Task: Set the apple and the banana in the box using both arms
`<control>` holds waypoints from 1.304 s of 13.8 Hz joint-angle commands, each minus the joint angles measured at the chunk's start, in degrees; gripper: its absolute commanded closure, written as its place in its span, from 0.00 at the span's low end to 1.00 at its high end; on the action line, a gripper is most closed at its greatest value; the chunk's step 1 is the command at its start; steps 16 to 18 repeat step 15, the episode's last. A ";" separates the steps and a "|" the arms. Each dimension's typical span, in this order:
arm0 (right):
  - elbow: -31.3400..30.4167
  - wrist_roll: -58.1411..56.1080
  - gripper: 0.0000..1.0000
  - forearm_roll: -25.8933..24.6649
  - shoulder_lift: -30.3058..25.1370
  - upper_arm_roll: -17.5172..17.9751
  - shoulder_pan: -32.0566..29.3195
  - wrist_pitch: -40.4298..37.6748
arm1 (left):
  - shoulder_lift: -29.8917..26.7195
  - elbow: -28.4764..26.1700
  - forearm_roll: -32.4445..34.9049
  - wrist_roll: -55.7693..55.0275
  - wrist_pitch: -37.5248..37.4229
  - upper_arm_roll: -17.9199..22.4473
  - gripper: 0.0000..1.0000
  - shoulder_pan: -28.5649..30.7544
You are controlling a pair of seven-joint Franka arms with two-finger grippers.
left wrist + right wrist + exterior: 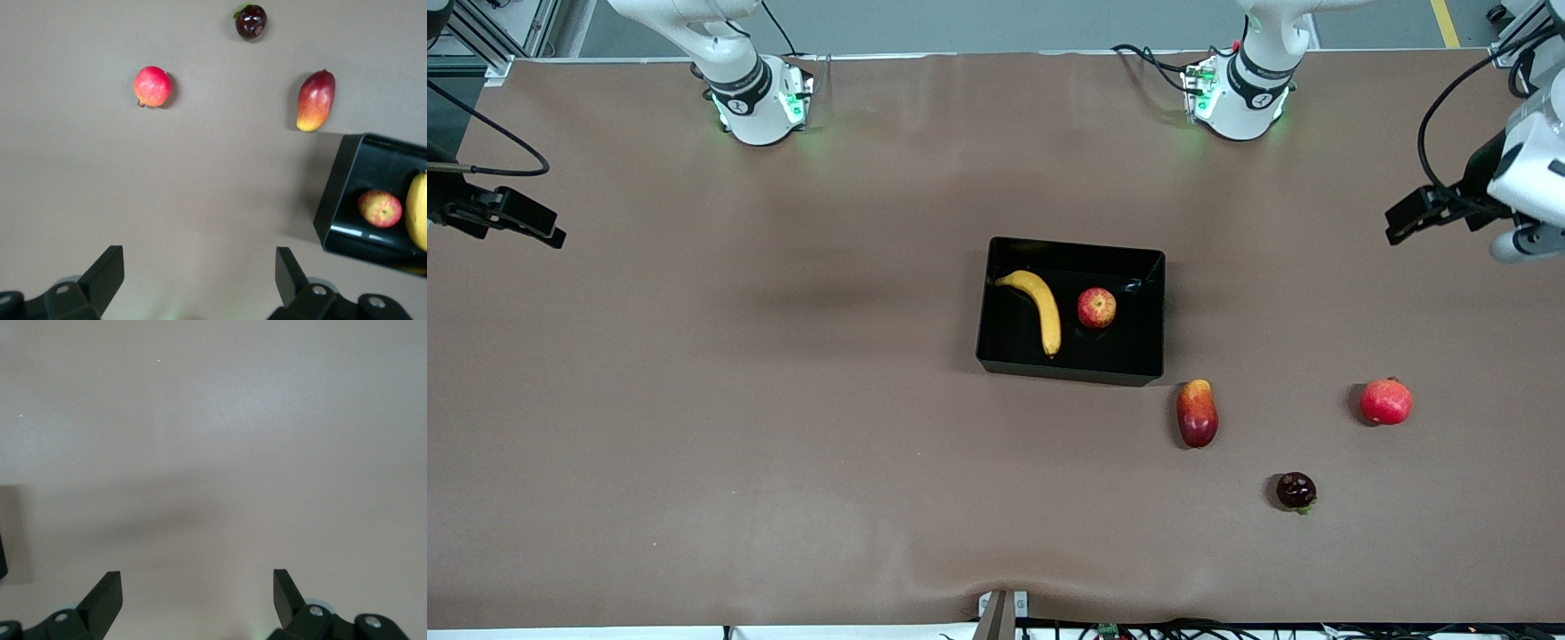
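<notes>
Left gripper (199, 277): black two-finger claw, spread wide and holding nothing, hanging over bare table at the left arm's end.
Right gripper (197, 600): same deal, fingers apart, empty, over plain brown tabletop at the right arm's end.
Banana (1036, 307): long curved yellow banana, lying inside the box.
Apple (1096, 308): small red-and-yellow streaked apple, also in there, just beside the banana but not touching.
Box (1072, 372): shallow glossy black plastic tray, mid-table.
Leftovers: elongated red-yellow fruit (1197, 412) near the box's corner, plain red round fruit (1386, 401), tiny dark glossy fruit (1296, 491), all outside.
Progress: looks done to me, both fruits are in, nothing left to grab.
</notes>
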 commanded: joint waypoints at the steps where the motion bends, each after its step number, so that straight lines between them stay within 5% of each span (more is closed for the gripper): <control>1: 0.66 0.30 0.00 -0.79 0.42 0.14 0.07 -0.01 | -1.65 -1.28 -0.86 2.04 0.48 0.41 0.00 -0.96; 18: 0.75 0.30 0.00 0.00 0.42 -0.04 -0.11 0.95 | -1.38 1.80 -4.20 1.78 -2.51 0.33 0.00 -0.87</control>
